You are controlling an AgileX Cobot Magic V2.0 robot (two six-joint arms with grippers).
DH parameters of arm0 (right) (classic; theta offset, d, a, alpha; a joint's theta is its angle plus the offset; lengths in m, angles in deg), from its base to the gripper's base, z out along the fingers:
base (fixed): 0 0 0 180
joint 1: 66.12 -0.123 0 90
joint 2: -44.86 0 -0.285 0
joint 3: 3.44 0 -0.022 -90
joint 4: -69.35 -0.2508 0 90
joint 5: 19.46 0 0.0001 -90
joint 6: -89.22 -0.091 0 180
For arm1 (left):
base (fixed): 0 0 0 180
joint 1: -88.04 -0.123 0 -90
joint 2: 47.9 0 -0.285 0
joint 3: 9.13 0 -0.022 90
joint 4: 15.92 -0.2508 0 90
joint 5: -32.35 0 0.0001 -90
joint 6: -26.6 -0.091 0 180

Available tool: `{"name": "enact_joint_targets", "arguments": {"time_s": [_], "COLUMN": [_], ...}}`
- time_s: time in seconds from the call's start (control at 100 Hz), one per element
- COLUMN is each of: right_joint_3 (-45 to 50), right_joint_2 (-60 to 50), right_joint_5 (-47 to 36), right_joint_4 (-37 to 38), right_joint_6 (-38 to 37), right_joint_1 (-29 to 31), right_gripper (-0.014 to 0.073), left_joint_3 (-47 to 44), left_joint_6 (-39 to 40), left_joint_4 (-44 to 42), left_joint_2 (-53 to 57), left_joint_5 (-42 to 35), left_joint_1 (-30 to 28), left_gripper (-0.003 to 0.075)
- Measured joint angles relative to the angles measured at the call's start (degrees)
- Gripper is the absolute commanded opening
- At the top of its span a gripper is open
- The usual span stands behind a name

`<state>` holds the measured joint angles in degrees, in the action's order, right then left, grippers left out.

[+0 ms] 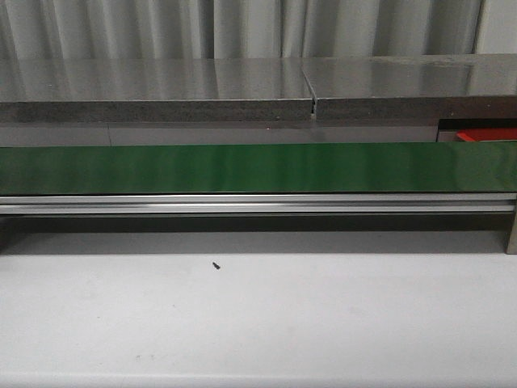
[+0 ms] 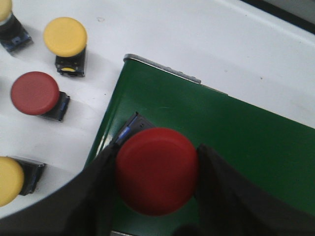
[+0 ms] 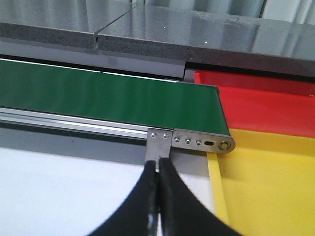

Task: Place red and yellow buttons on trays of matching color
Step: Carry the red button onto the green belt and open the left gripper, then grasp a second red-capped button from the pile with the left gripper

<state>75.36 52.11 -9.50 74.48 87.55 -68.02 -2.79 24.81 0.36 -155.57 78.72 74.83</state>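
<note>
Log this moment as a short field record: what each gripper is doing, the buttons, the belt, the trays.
left gripper: shut on the red button, held above the green belt
right gripper: shut, holding nothing, near the belt's end
loose buttons on white table: one red, one yellow, two more yellow at the frame edge
red tray: beyond the belt's end, no buttons seen
yellow tray: beside the red tray, no buttons seen

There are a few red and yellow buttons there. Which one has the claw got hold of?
The red button over the green belt, pinched in the left claw. The other red button sits free on the white table.
</note>
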Motion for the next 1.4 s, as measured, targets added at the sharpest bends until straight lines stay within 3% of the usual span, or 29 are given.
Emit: {"name": "enact_joint_targets", "arguments": {"time_s": [0.16,0.26,0.4,0.55,0.62,1.05,1.4], "right_joint_3": [0.0,0.0,0.0,0.0,0.0,0.0,0.0], "right_joint_2": [0.0,0.0,0.0,0.0,0.0,0.0,0.0], "right_joint_5": [0.0,0.0,0.0,0.0,0.0,0.0,0.0], "right_joint_4": [0.0,0.0,0.0,0.0,0.0,0.0,0.0], "right_joint_6": [0.0,0.0,0.0,0.0,0.0,0.0,0.0], "right_joint_1": [0.0,0.0,0.0,0.0,0.0,0.0,0.0], "right_gripper": [-0.0067,-0.0067,-0.0067,-0.0067,-0.0067,-0.0067,-0.0067], "left_joint_3": [0.9,1.1,1.4,1.6,1.9,4.2,3.1], "left_joint_6": [0.0,0.0,0.0,0.0,0.0,-0.1,-0.4], "left_joint_4": [0.5,0.8,1.3,1.4,1.4,-2.2,-5.7], "left_joint_2": [-3.7,-4.9,-5.7,-5.7,-5.7,2.1,7.8], "left_joint_5": [0.5,0.9,1.5,2.0,2.6,5.2,10.0], "left_joint_1": [1.1,1.2,1.2,1.4,1.4,-0.1,-14.8], "left_gripper": [0.0157,0.0209,0.0368,0.0631,0.0691,0.0692,0.0692]}}
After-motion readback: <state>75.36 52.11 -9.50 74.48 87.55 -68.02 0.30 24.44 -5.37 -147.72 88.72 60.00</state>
